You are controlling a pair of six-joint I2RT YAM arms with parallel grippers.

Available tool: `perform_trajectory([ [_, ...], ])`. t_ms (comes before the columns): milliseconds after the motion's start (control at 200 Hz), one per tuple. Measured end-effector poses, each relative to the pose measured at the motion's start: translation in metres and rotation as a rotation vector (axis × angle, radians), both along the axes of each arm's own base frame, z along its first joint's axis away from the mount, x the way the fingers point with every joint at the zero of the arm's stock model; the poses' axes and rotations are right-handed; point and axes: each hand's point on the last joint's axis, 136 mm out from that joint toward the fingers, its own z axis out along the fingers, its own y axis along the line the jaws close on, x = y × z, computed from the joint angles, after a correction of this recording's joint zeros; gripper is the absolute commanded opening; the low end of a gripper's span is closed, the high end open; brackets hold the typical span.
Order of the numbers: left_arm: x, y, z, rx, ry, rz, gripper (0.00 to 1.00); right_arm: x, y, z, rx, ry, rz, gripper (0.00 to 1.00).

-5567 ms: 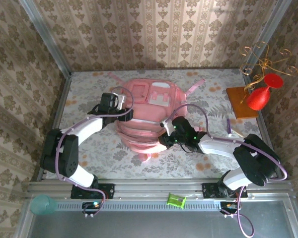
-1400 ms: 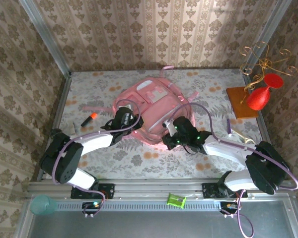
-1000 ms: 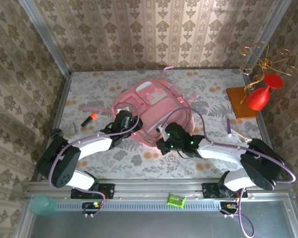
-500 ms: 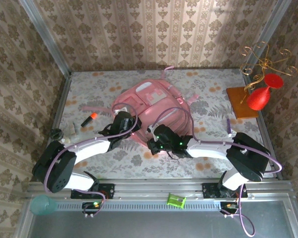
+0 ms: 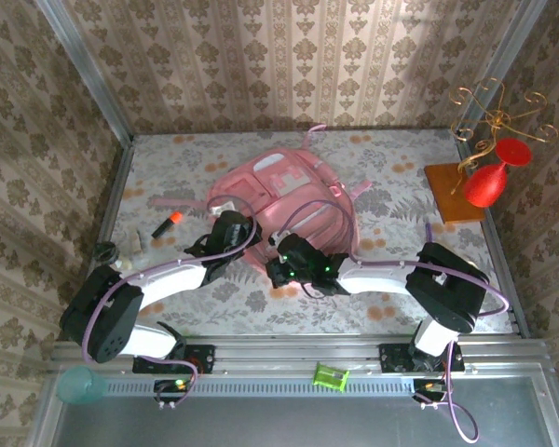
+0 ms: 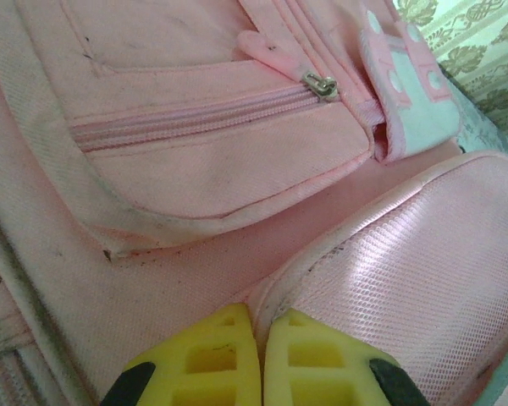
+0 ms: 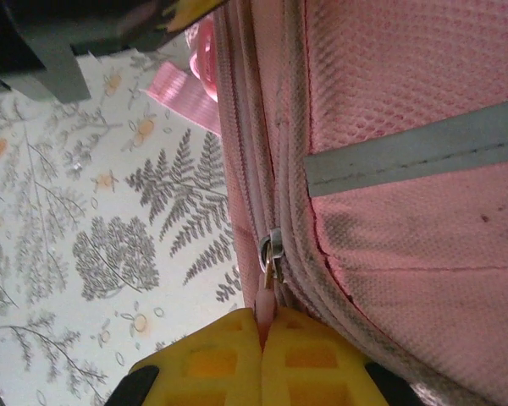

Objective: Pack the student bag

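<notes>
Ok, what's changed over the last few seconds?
The right fingers, pinched on the metal zip pull, have slid left along the near edge of the large pink fabric backpack, which has swung round. The left fingers moved nearer and pinch its fabric. The red vase hasn't moved.

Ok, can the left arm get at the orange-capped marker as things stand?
Probably, but not straight away. The orange-capped marker lies on bare table left of the student bag, nothing between it and the left gripper. That gripper's jaws are shut on the bag's edge, though, so it must release first.
</notes>
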Motion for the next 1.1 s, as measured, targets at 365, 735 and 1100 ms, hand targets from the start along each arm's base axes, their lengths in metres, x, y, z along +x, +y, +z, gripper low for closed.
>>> perform_trajectory([
  [365, -0.005, -0.004, 0.005, -0.033, -0.01, -0.018, 0.0, 0.0, -0.014, 0.034, 0.113, -0.031, -0.136, 0.0],
  [735, -0.006, -0.003, 0.004, -0.044, -0.001, -0.009, 0.0, 0.006, 0.004, 0.023, 0.084, -0.042, -0.237, 0.0],
  [1100, -0.001, 0.005, 0.007, -0.073, 0.008, -0.021, 0.0, 0.009, 0.016, 0.025, 0.109, -0.051, -0.169, 0.42],
])
